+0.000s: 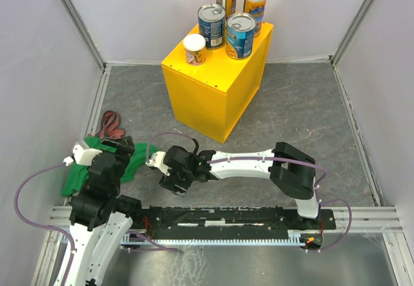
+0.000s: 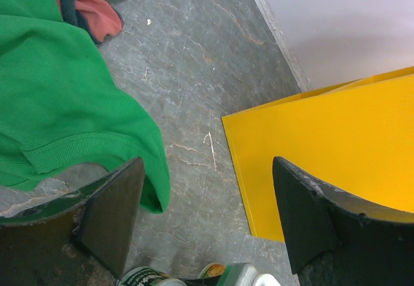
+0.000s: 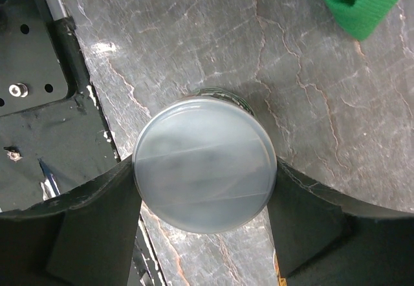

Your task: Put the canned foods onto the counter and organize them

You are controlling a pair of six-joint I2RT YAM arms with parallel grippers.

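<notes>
- The table (image 1: pixel 310 118) was viewed whole by the top external camera from high above its near edge, tilted down and forward. The counter (image 1: pixel 217 85) was framed at the far middle, well away from the lens.
- The left wrist view was taken low and close, past the left gripper (image 2: pixel 207 163). It faced the counter's side wall, with a green cloth (image 2: pixel 65 105) to the counter's near left.
- The right wrist view was aimed straight down, very near, past the right gripper (image 3: pixel 204 169) onto a white-lidded can (image 3: pixel 204 137) in front of the counter.
- The counter was shared by the top and left wrist views; the green cloth was caught in all three.
</notes>
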